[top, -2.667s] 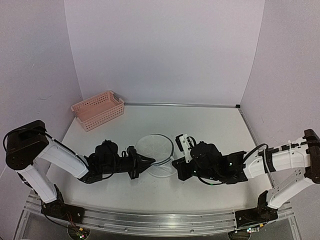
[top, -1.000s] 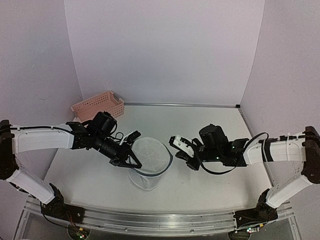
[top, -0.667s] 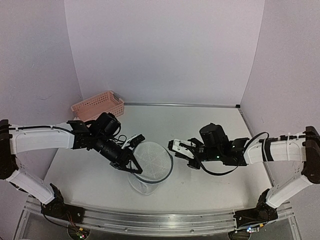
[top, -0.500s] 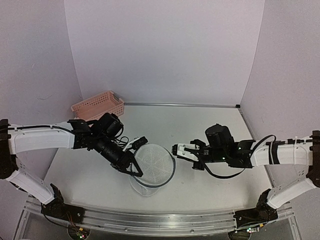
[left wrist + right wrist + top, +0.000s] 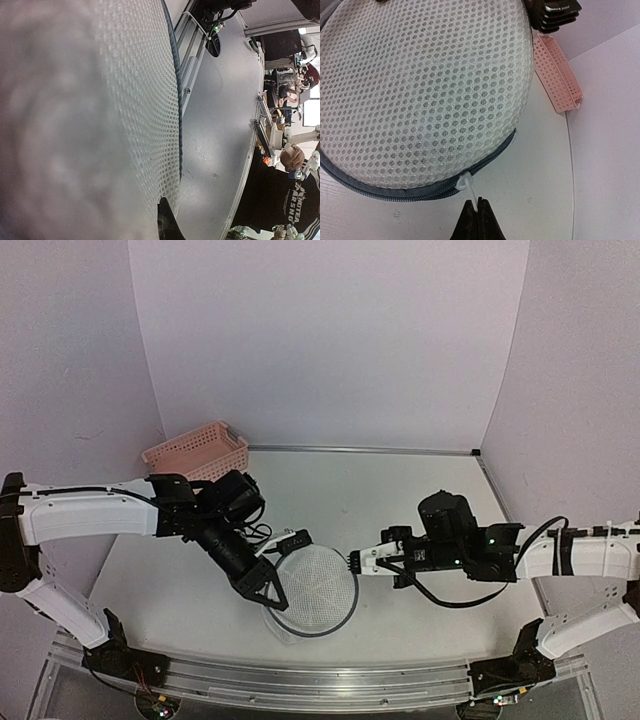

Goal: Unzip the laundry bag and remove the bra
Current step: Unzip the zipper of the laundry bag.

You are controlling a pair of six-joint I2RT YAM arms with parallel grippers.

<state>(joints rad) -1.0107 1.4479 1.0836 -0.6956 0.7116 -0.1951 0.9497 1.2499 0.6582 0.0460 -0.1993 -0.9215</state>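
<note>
The white mesh laundry bag (image 5: 318, 588) sits at the table's near middle, its round lid up and its dark grey zip rim (image 5: 345, 615) around it. My left gripper (image 5: 268, 587) is shut on the bag's left edge. In the left wrist view the mesh (image 5: 130, 100) fills the frame's left half and only one dark fingertip (image 5: 169, 227) shows. My right gripper (image 5: 356, 562) is at the bag's right edge. In the right wrist view it (image 5: 479, 216) is shut on the white zip pull (image 5: 466, 183) at the zip rim (image 5: 410, 192). The bra is hidden.
The pink lattice basket (image 5: 197, 454) stands at the back left by the wall, and shows in the right wrist view (image 5: 559, 75). The table's metal front rail (image 5: 300, 680) runs close below the bag.
Both arms have risen from low beside the bag. My left gripper has carried the bag's edge nearer. My right gripper has stayed shut on the zip pull.
</note>
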